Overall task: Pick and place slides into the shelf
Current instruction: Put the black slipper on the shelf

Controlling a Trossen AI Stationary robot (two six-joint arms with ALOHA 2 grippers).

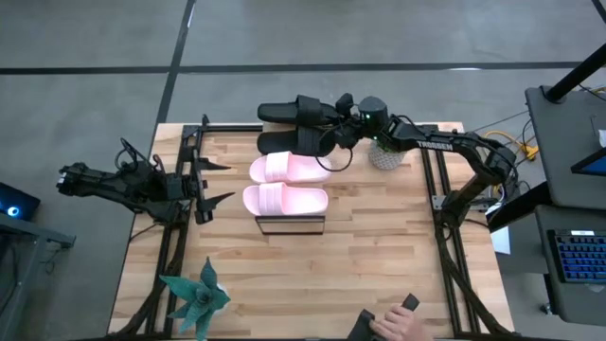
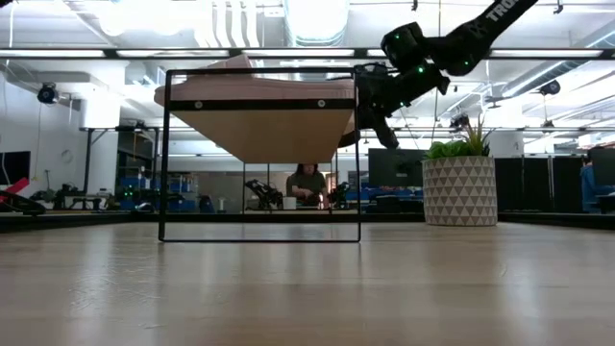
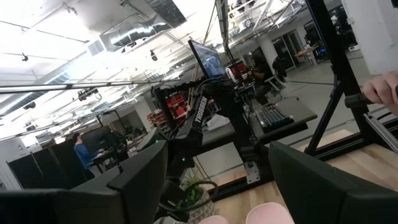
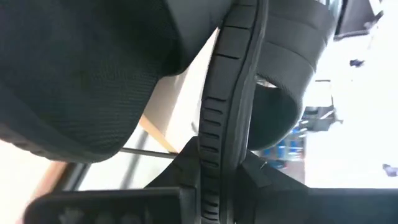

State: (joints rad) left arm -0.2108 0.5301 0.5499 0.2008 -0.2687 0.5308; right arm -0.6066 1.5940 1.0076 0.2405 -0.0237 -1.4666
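The right pincer [image 1: 333, 128] is reaching in from the right of the high view to the upper centre, apparently pinching a black slide [image 1: 308, 140] there; its wrist view is filled by dark sole and strap, so the grip is hard to confirm. Another black slide [image 1: 281, 113] is lying just below it. Two pink slides [image 1: 287, 184] are resting on the shelf [image 1: 290, 224] at mid-counter [image 1: 379, 265]. The left pincer [image 1: 210, 180] is waiting at the left edge, fingers spread. A pot [image 1: 385, 154] is sitting beside the right arm

Black arms [image 1: 445, 144], white logo, green LEDs, loose cables.
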